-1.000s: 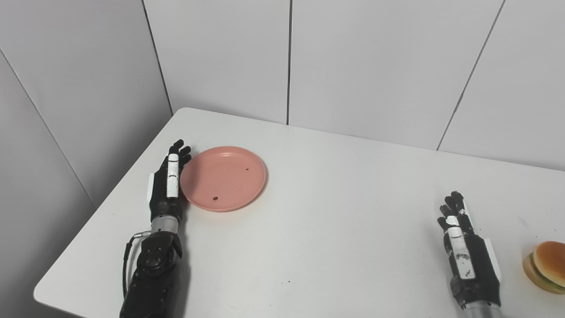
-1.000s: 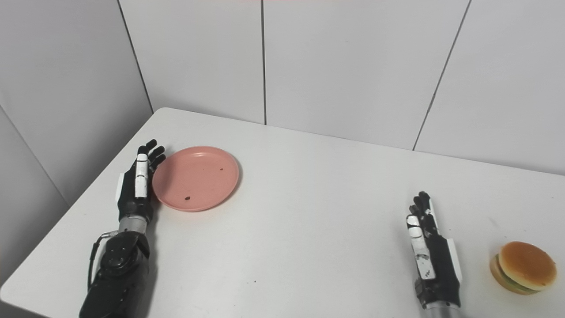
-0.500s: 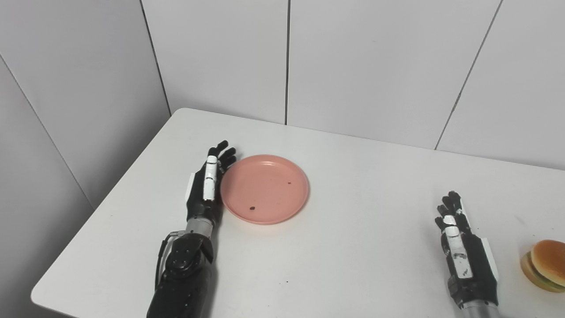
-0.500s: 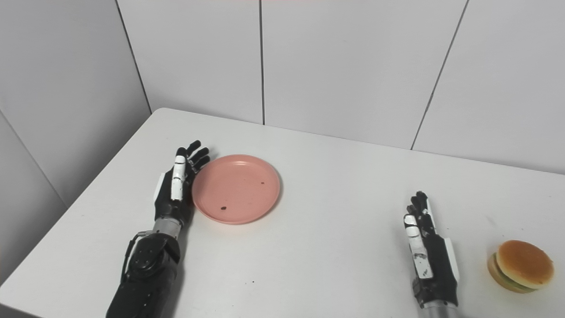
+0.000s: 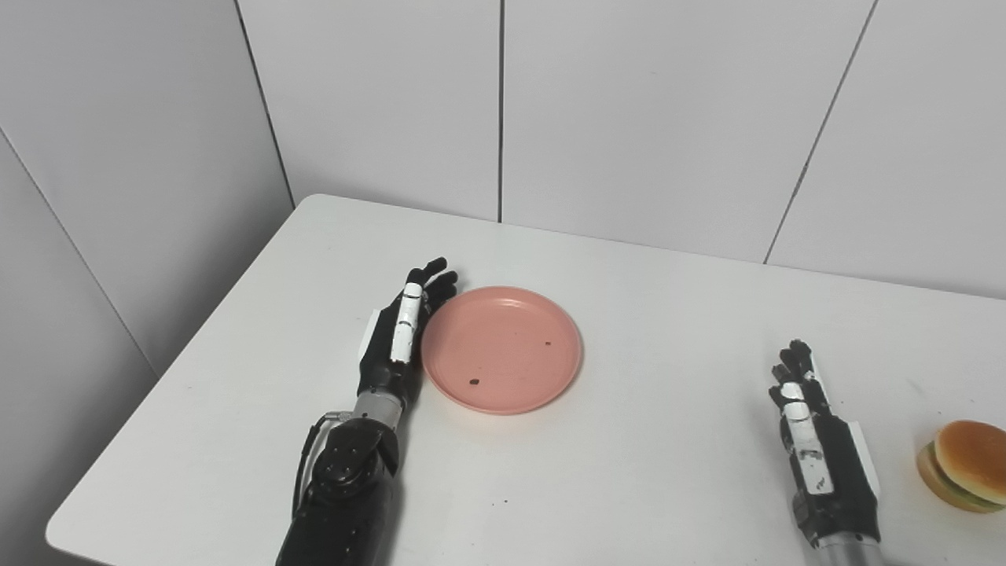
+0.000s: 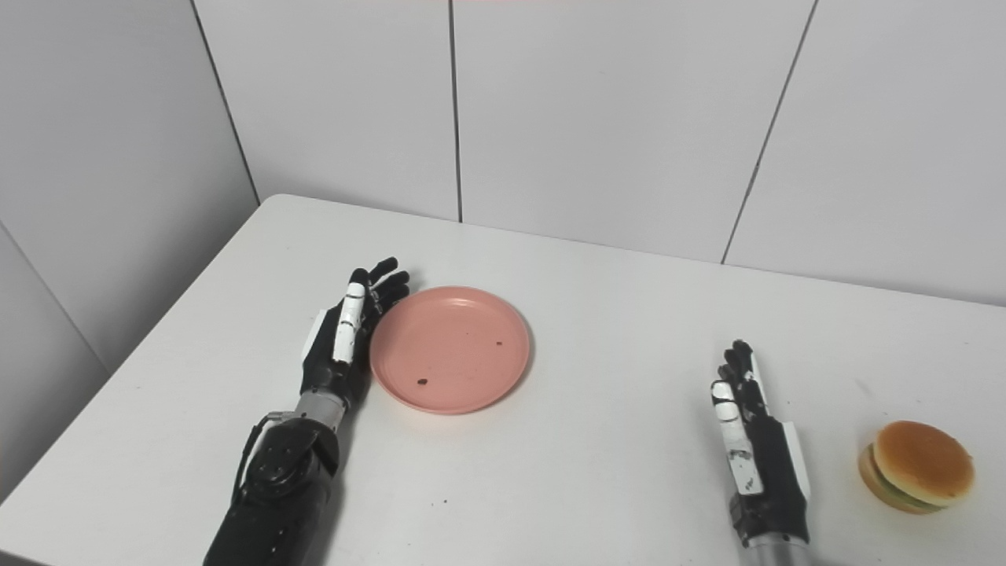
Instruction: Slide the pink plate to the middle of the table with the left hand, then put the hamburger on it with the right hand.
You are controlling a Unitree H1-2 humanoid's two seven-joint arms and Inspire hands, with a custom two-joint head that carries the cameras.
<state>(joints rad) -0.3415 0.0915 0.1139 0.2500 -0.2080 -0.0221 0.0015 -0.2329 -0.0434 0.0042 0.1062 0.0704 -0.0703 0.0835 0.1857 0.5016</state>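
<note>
The pink plate [image 5: 503, 350] lies flat on the white table [image 5: 629, 472], left of centre, with two small dark specks on it. My left hand [image 5: 399, 338] stands on edge against the plate's left rim, fingers straight and apart, holding nothing. My right hand [image 5: 817, 448] rests open on the table near the front right, fingers extended. The hamburger [image 5: 963, 465] sits on the table just right of that hand, a small gap between them.
White wall panels rise behind the table and along its left side. The table's left edge [image 5: 181, 369] runs well away from my left arm. A few tiny dark crumbs [image 5: 505, 500] lie near the front.
My left hand has pushed the pink plate rightward across the table, from near the left edge toward the centre. The right hand and hamburger stayed in place; the camera shifted slightly.
</note>
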